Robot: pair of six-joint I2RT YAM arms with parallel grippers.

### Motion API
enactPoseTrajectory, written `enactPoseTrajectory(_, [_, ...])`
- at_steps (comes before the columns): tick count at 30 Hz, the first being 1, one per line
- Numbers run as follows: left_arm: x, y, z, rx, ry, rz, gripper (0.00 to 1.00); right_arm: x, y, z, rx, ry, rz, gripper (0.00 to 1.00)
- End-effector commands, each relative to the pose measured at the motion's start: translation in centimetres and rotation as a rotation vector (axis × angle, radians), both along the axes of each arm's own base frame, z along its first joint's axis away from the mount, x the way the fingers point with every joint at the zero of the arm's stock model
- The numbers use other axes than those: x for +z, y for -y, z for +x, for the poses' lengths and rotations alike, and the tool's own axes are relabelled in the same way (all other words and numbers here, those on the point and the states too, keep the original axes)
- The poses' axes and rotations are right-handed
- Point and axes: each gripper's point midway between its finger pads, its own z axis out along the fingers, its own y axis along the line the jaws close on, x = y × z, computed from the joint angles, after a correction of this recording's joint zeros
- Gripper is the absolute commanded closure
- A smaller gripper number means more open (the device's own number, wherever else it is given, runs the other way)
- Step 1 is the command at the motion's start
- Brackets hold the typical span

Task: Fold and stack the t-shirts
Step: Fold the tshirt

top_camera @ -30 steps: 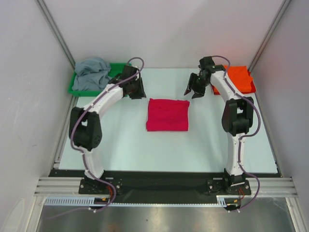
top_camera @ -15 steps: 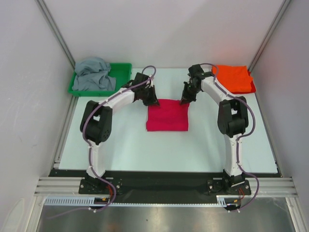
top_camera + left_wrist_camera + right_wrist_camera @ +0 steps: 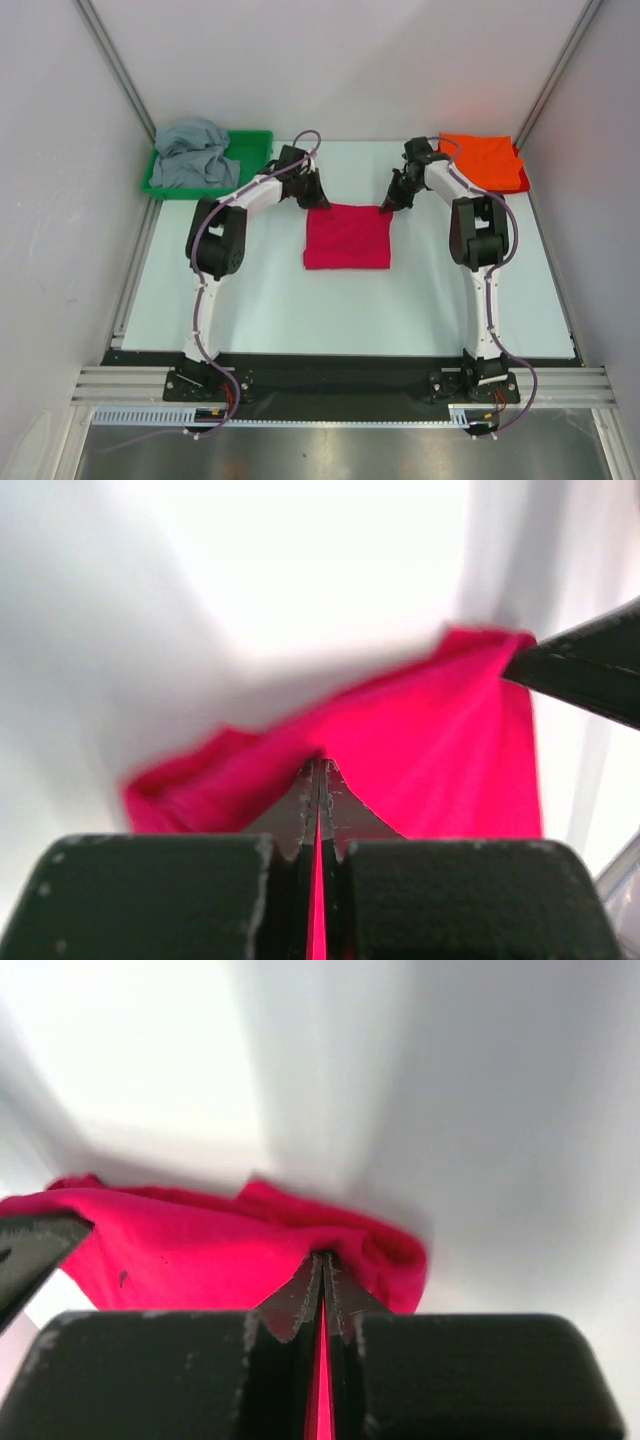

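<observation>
The crimson-pink t-shirt (image 3: 346, 237) lies folded into a square at the middle of the table. My left gripper (image 3: 318, 203) is shut on its far left corner; in the left wrist view the cloth (image 3: 430, 750) is pinched between the closed jaws. My right gripper (image 3: 385, 205) is shut on its far right corner, with cloth (image 3: 200, 1250) between the closed jaws in the right wrist view. The orange t-shirt (image 3: 485, 162) lies folded at the far right corner. The grey t-shirt (image 3: 193, 153) is crumpled in the green tray (image 3: 250, 147) at the far left.
White walls and metal frame posts close in the table on the left, right and back. The arm bases stand on the black rail at the near edge.
Both grippers came down from above the table to the far corners of the crimson-pink shirt and closed on it.
</observation>
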Motion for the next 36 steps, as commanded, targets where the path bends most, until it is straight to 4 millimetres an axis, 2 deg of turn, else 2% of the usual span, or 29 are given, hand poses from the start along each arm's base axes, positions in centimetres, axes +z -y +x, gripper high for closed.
enactPoseTrajectory(1, [0.3,-1.4,3.8,0.016,0.074,-0.003,1.00,1.0,0.3,3.5,-0.021,0.096,0.050,0.94])
enactPoseTrajectory(4, [-0.2,-2.8,5.6,0.040,0.083,0.002,1.00,0.4,0.6,4.1,-0.035,0.080,0.069,0.92])
enactPoseTrajectory(6, [1.0,-3.5,6.5,0.046,0.121,0.024,0.99,1.0,0.3,3.6,-0.022,0.070,0.072,0.91])
enactPoseTrajectory(7, [1.4,-3.7,6.1,0.040,0.115,0.031,0.99,1.8,0.3,3.5,-0.015,0.081,0.061,0.90])
enactPoseTrajectory(8, [4.2,-3.5,5.8,0.039,0.159,0.014,0.99,4.3,0.0,3.2,-0.002,0.119,0.058,0.89])
enactPoseTrajectory(9, [4.3,-3.8,4.7,0.042,0.155,0.016,0.98,5.1,0.1,2.4,0.010,0.113,0.044,0.89])
enactPoseTrajectory(10, [5.3,-4.1,4.1,0.053,0.170,0.030,0.96,5.9,0.2,1.4,0.010,0.103,0.040,0.87])
enactPoseTrajectory(11, [9.1,-3.8,3.0,0.045,0.230,0.018,0.95,6.5,0.0,0.4,0.020,0.091,0.045,0.87])
enactPoseTrajectory(12, [8.3,-4.1,1.3,0.041,0.202,0.035,0.93,9.3,-0.2,-0.5,0.030,0.132,0.068,0.85])
enactPoseTrajectory(13, [8.8,-3.6,-0.2,0.027,0.190,0.018,0.93,10.0,-0.9,-1.8,0.059,0.126,0.100,0.83])
enactPoseTrajectory(14, [9.8,-2.6,-1.7,-0.001,0.197,-0.007,0.92,8.9,-1.0,-3.8,0.075,0.077,0.099,0.82])
enactPoseTrajectory(15, [10.2,-2.6,-3.9,-0.012,0.191,-0.019,0.92,10.9,-1.6,-5.1,0.099,0.108,0.114,0.81])
enactPoseTrajectory(16, [10.6,-2.2,-5.3,-0.017,0.180,-0.033,0.92,10.8,-1.8,-6.3,0.112,0.093,0.120,0.77])
enactPoseTrajectory(17, [9.3,-1.6,-7.5,-0.046,0.145,-0.029,0.92,10.0,-1.8,-8.1,0.122,0.058,0.127,0.74])
enactPoseTrajectory(18, [10.2,-1.3,-8.6,-0.061,0.159,-0.045,0.93,10.7,-2.5,-9.0,0.145,0.084,0.150,0.70])
enactPoseTrajectory(19, [9.7,-1.2,-9.5,-0.061,0.136,-0.053,0.93,10.5,-2.7,-10.0,0.159,0.065,0.167,0.70])
enactPoseTrajectory(20, [9.4,-0.7,-10.7,-0.078,0.112,-0.074,0.94,8.8,-2.8,-11.9,0.168,0.011,0.176,0.71])
enactPoseTrajectory(21, [7.9,-0.6,-11.9,-0.089,0.084,-0.095,0.94,8.6,-3.5,-12.2,0.191,0.032,0.200,0.71])
enactPoseTrajectory(22, [7.6,-0.3,-12.6,-0.080,0.054,-0.125,0.95,8.8,-4.2,-13.0,0.212,0.028,0.235,0.72])
enactPoseTrajectory(23, [6.2,-0.4,-13.8,-0.084,0.007,-0.135,0.95,8.3,-4.5,-13.8,0.221,0.006,0.256,0.74])
enactPoseTrajectory(26, [4.9,0.2,-14.1,-0.087,-0.014,-0.180,0.97,7.0,-5.4,-15.1,0.258,-0.015,0.316,0.81])
enactPoseTrajectory(27, [4.6,0.3,-14.1,-0.092,-0.020,-0.176,0.98,6.4,-5.4,-15.4,0.265,-0.019,0.315,0.87])
enactPoseTrajectory(31, [1.9,0.0,-13.9,-0.102,-0.073,-0.130,0.99,3.0,-4.0,-15.9,0.256,-0.076,0.310,0.98])
enactPoseTrajectory(32, [0.4,-0.2,-13.9,-0.091,-0.108,-0.123,0.99,1.9,-3.0,-15.5,0.229,-0.085,0.305,0.98])
enactPoseTrajectory(36, [-2.8,-1.9,-13.6,-0.032,-0.172,-0.077,0.99,-0.6,-0.9,-15.3,0.179,-0.124,0.302,1.00])
